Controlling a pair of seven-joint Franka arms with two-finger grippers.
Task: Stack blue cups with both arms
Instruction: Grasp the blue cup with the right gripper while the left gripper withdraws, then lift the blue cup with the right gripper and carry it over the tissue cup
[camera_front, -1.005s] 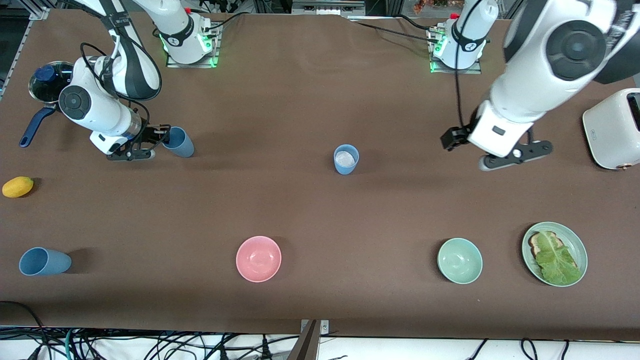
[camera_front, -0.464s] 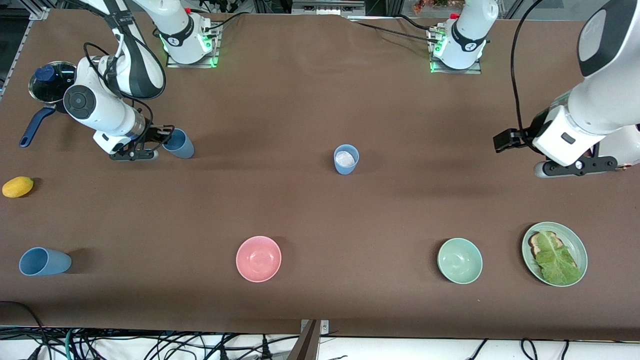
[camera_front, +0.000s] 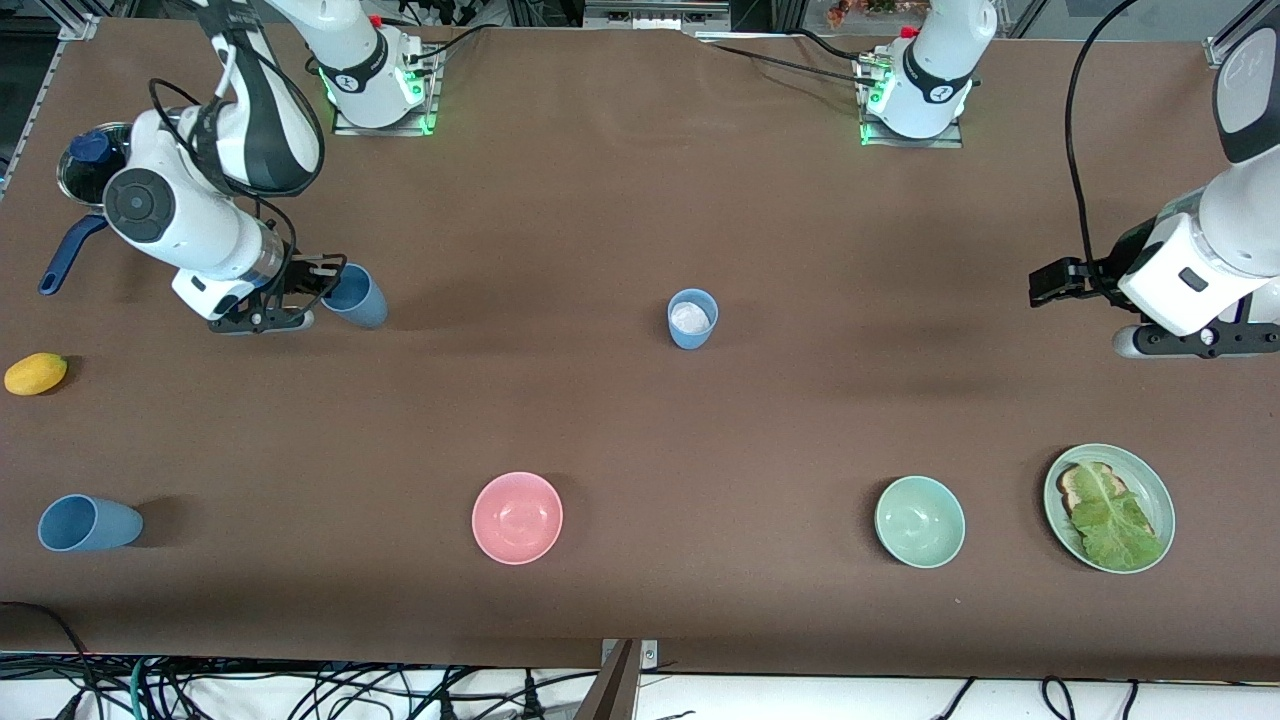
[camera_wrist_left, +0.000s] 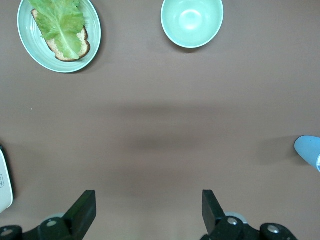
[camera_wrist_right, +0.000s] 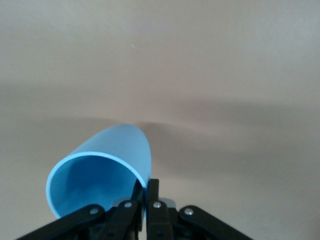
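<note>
My right gripper (camera_front: 318, 287) is shut on the rim of a blue cup (camera_front: 357, 297), which it holds tilted on its side, low over the table near the right arm's end. In the right wrist view the fingers (camera_wrist_right: 154, 189) pinch the cup's wall (camera_wrist_right: 107, 162), one inside the mouth and one outside. A second blue cup (camera_front: 692, 318) stands upright mid-table, with something white inside. A third blue cup (camera_front: 88, 523) lies on its side, nearest the front camera at the right arm's end. My left gripper (camera_front: 1195, 343) is open and empty (camera_wrist_left: 149, 210) over bare table near the left arm's end.
A pink bowl (camera_front: 517, 517), a pale-green bowl (camera_front: 919, 521) and a green plate with toast and lettuce (camera_front: 1109, 494) lie along the front. A lemon (camera_front: 35, 373) and a blue-handled pot (camera_front: 85, 165) are at the right arm's end. A white toaster's edge (camera_wrist_left: 4, 175) is beside the left gripper.
The left arm has swung away from the middle toward its own end of the table. The right gripper has shifted slightly with the cup held.
</note>
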